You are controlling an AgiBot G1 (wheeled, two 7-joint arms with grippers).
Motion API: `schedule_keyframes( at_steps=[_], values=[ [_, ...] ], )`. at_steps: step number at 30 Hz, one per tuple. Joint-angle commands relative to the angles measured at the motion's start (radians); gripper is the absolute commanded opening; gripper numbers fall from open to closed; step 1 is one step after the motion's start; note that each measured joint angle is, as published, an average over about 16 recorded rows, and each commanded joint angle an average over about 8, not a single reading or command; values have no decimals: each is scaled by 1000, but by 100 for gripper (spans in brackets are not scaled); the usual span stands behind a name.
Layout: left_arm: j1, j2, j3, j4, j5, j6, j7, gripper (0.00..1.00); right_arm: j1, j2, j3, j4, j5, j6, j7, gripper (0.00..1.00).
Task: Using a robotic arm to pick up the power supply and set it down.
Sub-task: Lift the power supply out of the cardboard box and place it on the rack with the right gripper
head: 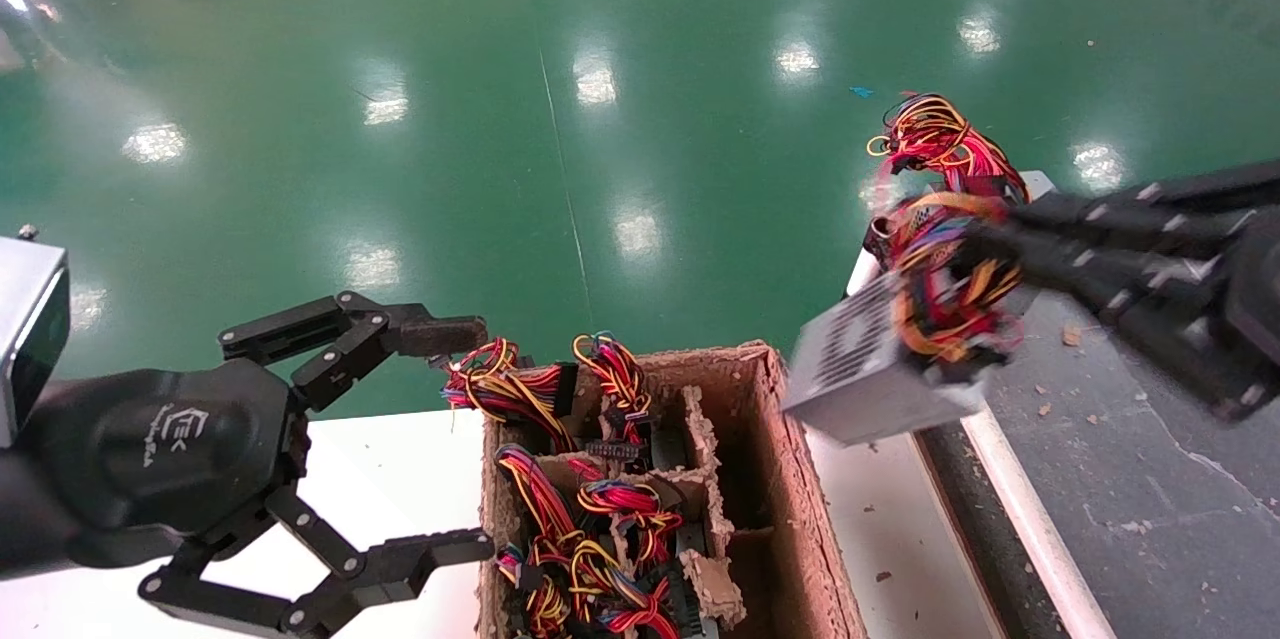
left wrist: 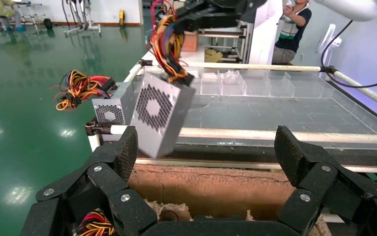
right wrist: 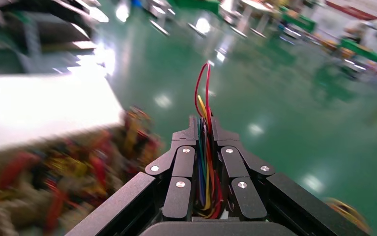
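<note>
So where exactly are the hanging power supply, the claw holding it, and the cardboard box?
power supply [head: 860, 369]: head view, on its grey metal casing.
right gripper [head: 985, 249]: head view, between the fingertips clamped on the wire bundle.
cardboard box [head: 775, 479]: head view, on its right wall.

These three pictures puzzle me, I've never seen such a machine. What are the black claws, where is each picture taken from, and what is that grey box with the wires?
It is one robot with two arms, each ending in a black jointed claw. The large picture comes from a camera on its head, looking down. The other two come from cameras on its wrists, so each shows its own claw up close.

The left claw hangs open and empty beside a brown cardboard box whose compartments hold bundles of red, yellow and black wires. The box stands on a white table.

The right claw is shut on the coloured cable bundle of a grey metal power supply, which hangs tilted in the air. The left wrist picture shows a second grey power supply already lying on a bench behind it.
</note>
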Motion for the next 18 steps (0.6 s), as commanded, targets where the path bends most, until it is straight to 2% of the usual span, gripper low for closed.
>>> schedule_keyframes(
  at_steps=[1,11,18],
  values=[
    [0,0,0,0,0,0,0,100,5,25,13,-3,-17,26,-9,0],
    [0,0,0,0,0,0,0,100,-63,111,52,-119,-60,116,-68,0],
    [0,0,0,0,0,0,0,100,-94,98,50,-203,-101,178,-126,0]
  ],
)
